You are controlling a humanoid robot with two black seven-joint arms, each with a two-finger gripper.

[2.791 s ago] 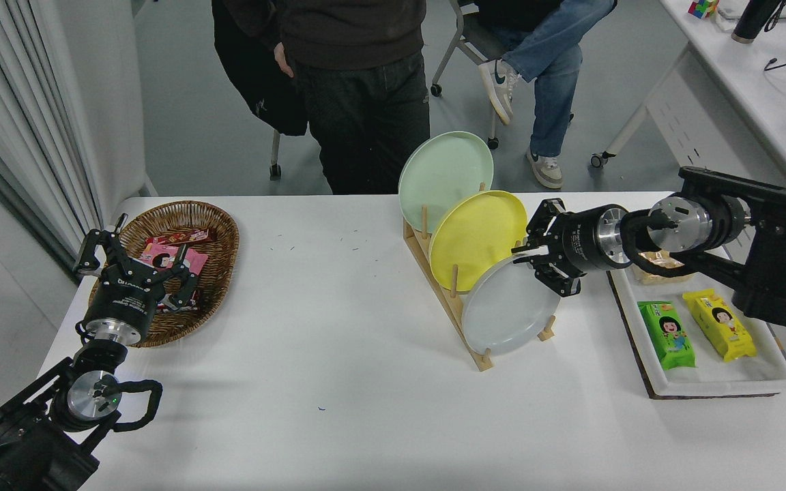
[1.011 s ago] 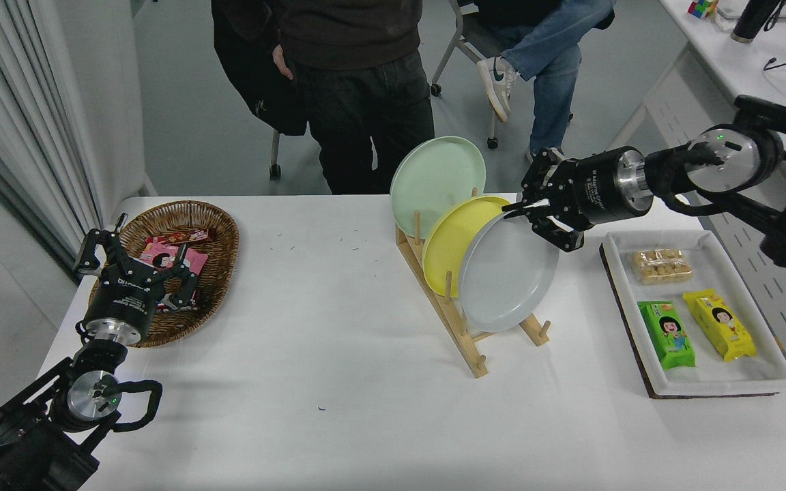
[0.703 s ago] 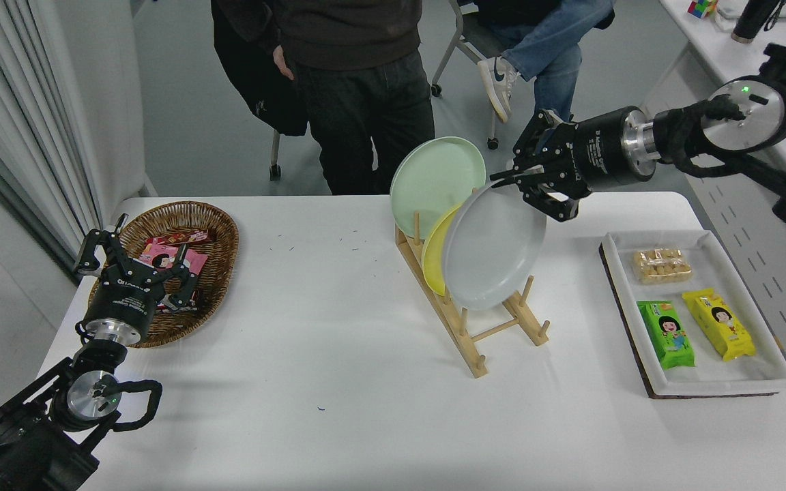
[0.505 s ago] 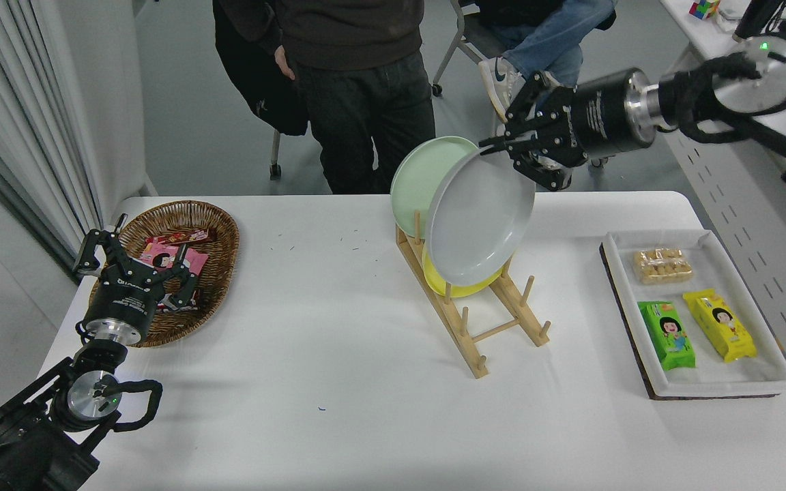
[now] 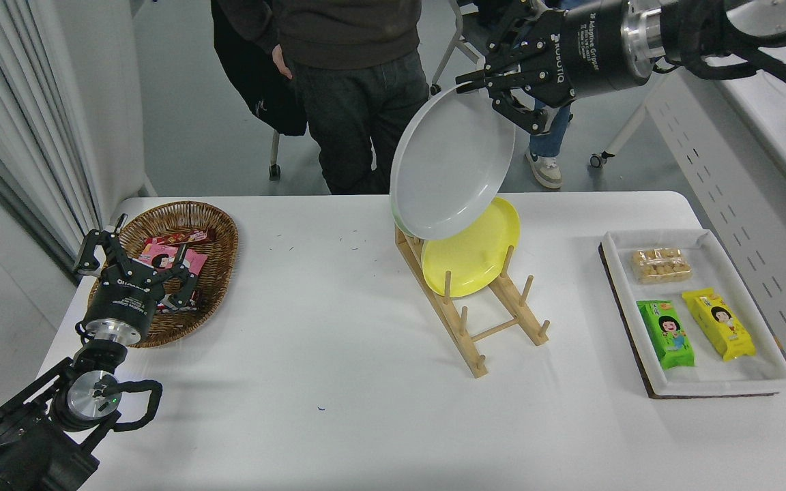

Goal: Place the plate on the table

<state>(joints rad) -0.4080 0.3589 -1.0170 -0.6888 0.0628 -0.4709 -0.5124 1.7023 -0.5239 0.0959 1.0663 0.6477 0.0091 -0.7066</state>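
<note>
- The jaws of the right gripper (image 5: 485,85) are seen pressed onto the upper rim of the plate (image 5: 451,164), so the grey plate is pinched at its top edge; the jaws of the left gripper (image 5: 135,262) are spread, with nothing between them.
- The table (image 5: 338,354) is shown as a wide white top with rounded corners, and the rack, the basket and the tray stand on it.
- A person (image 5: 345,75) in dark clothes is seen standing at the far side of the table, and the legs of a second person (image 5: 550,129) in blue jeans are seen beside, on a chair.
- The right arm is stretched in from the upper right, high above the table; the left arm is parked at the lower left, with its gripper over the near edge of the wicker basket (image 5: 212,225).
- The plate is held in the air, tilted and nearly upright, above the wooden rack (image 5: 495,327) and clear of it; its lower edge is overlapping the yellow plate (image 5: 478,256) in the view.
- The yellow plate is leaned in the rack between the pegs.
- A white tray (image 5: 761,372) is placed near the right edge of the table.
- On the tray a green snack pack (image 5: 666,334), a yellow snack pack (image 5: 717,324) and a small clear pack of biscuits (image 5: 661,264) are laid apart from each other.
</note>
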